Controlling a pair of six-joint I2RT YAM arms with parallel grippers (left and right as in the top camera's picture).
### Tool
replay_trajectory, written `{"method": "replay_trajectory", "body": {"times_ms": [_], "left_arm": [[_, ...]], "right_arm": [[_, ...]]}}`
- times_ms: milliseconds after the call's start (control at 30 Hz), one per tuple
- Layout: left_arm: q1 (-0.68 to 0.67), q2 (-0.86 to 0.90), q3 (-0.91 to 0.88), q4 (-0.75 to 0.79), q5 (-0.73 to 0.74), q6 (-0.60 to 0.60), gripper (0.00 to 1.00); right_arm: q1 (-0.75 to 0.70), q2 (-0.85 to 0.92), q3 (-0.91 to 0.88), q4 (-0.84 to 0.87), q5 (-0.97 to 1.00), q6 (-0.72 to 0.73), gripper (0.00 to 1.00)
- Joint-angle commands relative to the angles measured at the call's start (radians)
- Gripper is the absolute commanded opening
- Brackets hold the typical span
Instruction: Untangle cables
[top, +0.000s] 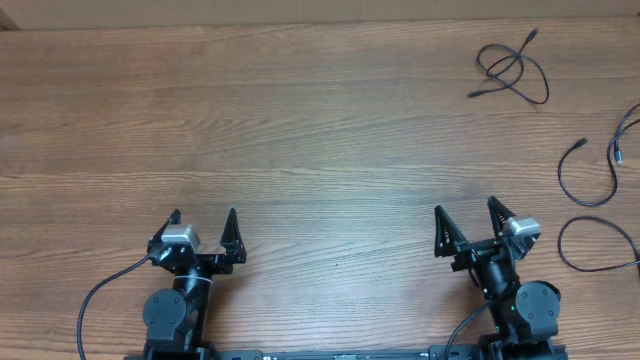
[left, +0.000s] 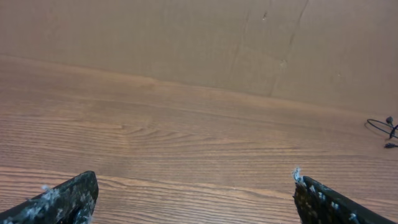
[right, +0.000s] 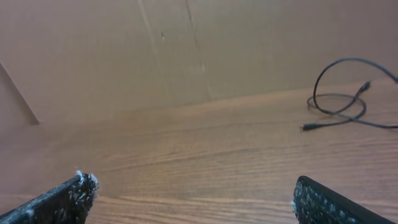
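Thin black cables lie apart on the right of the wooden table. One looped cable (top: 513, 70) is at the far right back; it also shows in the right wrist view (right: 339, 102) and at the edge of the left wrist view (left: 384, 129). Another cable (top: 588, 172) curves at the right edge, with a further one (top: 628, 125) beside it. A third loop (top: 598, 243) lies nearest my right gripper. My left gripper (top: 203, 216) is open and empty at the front left. My right gripper (top: 466, 212) is open and empty at the front right, left of the cables.
A brown cardboard wall (left: 186, 37) stands along the table's back edge. Thicker black wires (top: 95, 300) run from the arm bases at the front edge.
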Motion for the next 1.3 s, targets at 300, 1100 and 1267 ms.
{"method": "replay_trajectory", "body": {"times_ms": [300, 1100, 1267], "left_arm": [[0.012, -0.009, -0.003, -0.001, -0.006, 0.022, 0.99], [0.012, -0.009, -0.003, -0.001, -0.006, 0.022, 1.0], [0.012, -0.009, -0.003, -0.001, -0.006, 0.022, 1.0]], "right_arm": [[-0.008, -0.012, -0.011, 0.0, 0.002, -0.131, 1.0], [-0.008, -0.012, -0.01, -0.008, 0.106, -0.277, 1.0], [-0.008, -0.012, -0.01, -0.008, 0.106, -0.277, 1.0]]}}
